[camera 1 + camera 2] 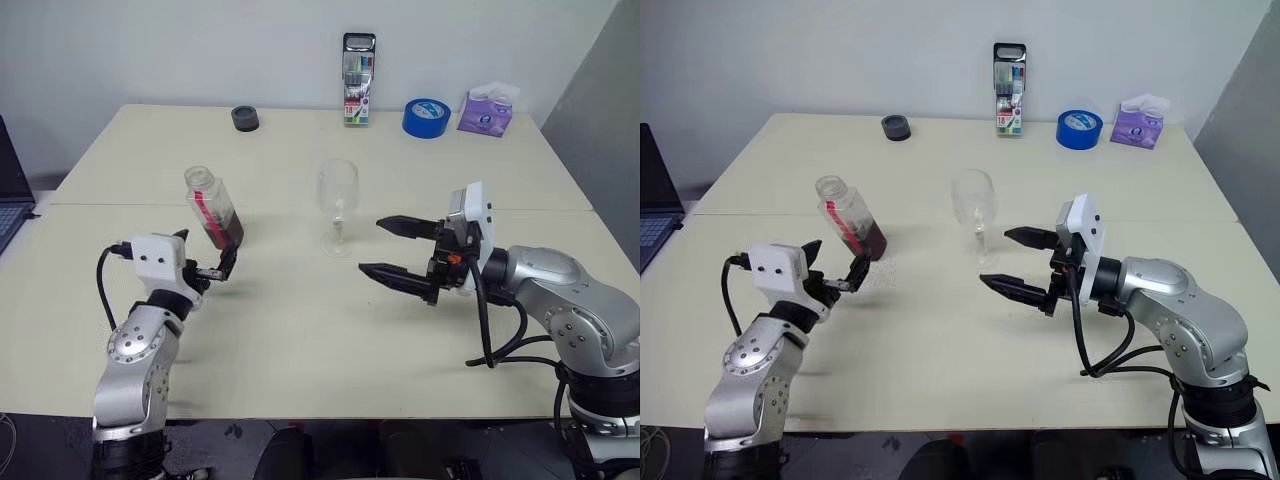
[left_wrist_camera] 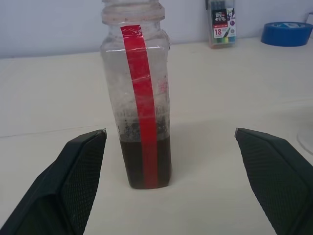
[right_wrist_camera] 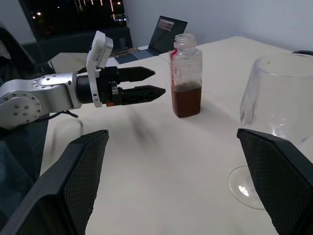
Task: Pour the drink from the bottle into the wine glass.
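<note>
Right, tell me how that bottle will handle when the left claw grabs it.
The bottle looks like thin clear plastic, so it may flex when squeezed. The drink fills only the bottom, so probably light and fairly stable. It has no cap, so tilting risks spilling.

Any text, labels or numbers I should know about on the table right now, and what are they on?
"18": on the marker case at the table's far edge, readable in the left wrist view.
Other print on the marker case: too small.
Bottle red strip: no readable text.
Tissue pack: print blurred.
Blue tape roll: no text seen.
</note>
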You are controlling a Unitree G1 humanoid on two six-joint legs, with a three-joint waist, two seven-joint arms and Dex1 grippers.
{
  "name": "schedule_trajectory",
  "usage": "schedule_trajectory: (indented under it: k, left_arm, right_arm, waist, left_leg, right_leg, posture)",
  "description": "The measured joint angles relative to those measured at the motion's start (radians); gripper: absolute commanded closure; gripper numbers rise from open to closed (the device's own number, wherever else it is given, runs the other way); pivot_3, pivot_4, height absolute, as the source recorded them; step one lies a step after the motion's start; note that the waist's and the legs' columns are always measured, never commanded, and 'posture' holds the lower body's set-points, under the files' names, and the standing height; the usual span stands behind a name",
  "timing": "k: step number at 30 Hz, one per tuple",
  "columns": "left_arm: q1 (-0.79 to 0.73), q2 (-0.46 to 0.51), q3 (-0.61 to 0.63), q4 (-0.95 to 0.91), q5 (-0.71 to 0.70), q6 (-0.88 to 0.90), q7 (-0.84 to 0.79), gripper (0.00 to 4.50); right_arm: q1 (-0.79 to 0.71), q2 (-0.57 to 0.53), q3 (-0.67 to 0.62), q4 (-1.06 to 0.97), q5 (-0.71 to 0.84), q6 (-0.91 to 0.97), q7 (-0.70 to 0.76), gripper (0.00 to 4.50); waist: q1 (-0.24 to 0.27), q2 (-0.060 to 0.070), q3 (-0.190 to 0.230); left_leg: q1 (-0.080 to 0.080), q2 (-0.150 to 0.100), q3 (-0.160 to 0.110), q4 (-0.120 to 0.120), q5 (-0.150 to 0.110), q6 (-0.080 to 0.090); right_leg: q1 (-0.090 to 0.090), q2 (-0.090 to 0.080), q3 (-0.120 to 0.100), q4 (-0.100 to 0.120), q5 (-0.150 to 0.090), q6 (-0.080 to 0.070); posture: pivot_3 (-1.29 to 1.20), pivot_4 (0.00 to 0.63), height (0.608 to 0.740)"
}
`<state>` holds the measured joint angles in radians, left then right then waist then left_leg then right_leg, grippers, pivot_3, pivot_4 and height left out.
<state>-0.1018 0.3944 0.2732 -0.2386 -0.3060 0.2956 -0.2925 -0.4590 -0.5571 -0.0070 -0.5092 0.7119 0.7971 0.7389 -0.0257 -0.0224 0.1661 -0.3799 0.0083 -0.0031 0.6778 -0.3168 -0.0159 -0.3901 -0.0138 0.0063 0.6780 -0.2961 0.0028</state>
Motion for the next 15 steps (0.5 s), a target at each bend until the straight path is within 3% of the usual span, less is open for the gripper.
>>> schedule_trajectory:
  k: [15]
  left_arm:
    - [-0.110,0.025,0.001,0.154,0.022,-0.056,-0.010,0.00]
  right_arm:
    - [-0.010,0.002,0.001,0.000,0.000,-0.002,-0.044,0.02]
  waist:
    - [0.000,0.000,0.000]
  left_leg:
    - [0.000,0.000,-0.001,0.000,0.000,0.000]
  right_leg:
    - [0.000,0.000,-0.001,0.000,0.000,0.000]
  posture:
    - [0.00,0.150,0.740]
